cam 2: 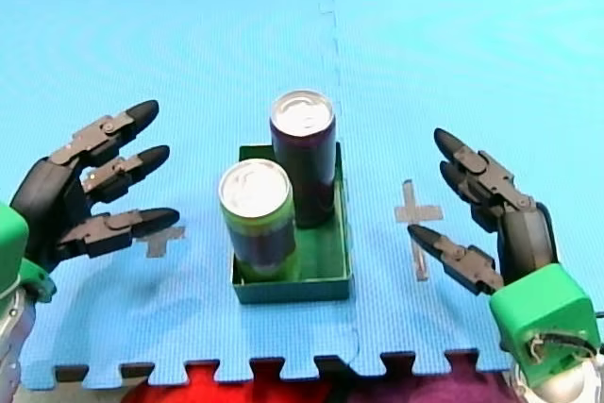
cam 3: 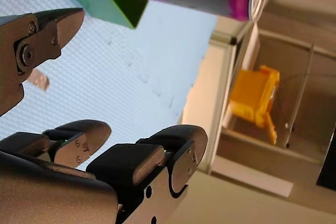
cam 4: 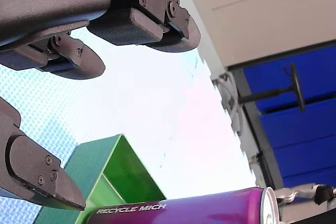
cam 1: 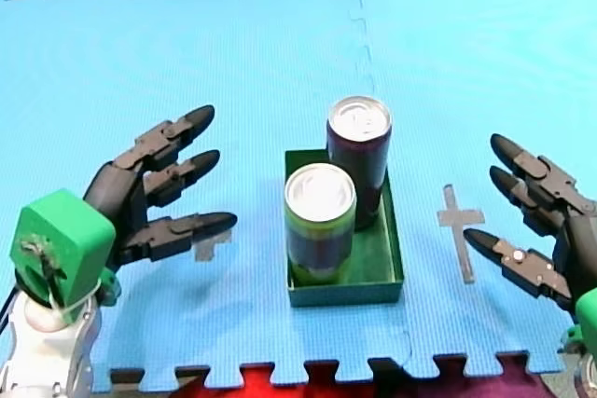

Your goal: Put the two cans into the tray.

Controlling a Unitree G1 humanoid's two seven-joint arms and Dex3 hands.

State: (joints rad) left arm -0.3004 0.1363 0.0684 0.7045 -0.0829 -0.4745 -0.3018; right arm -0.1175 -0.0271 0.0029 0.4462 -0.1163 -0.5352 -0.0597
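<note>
The left hand (cam 1: 154, 191) is over the blue mat (cam 1: 187, 62). It holds nothing and its fingers are not curled. The right hand (cam 1: 536, 221) is on the other side, and it is the same: nothing in it, fingers not curled.

Between the two hands is the green tray (cam 1: 345, 293). Both cans are inside it. The green can (cam 1: 320, 226) is in the near part of the tray, and it is the can closest to the left hand. The purple can (cam 1: 358, 160) is just behind it, closer to the right hand. The two cans look like they touch or almost touch. Both stand straight up with their shiny tops to the sky.

The left hand is a bit nearer to the tray than the right hand. Each hand points its fingertips in toward the tray.

I think the job is done, because no can is left on the mat. The hands should take care not to bump the tall cans.
</note>
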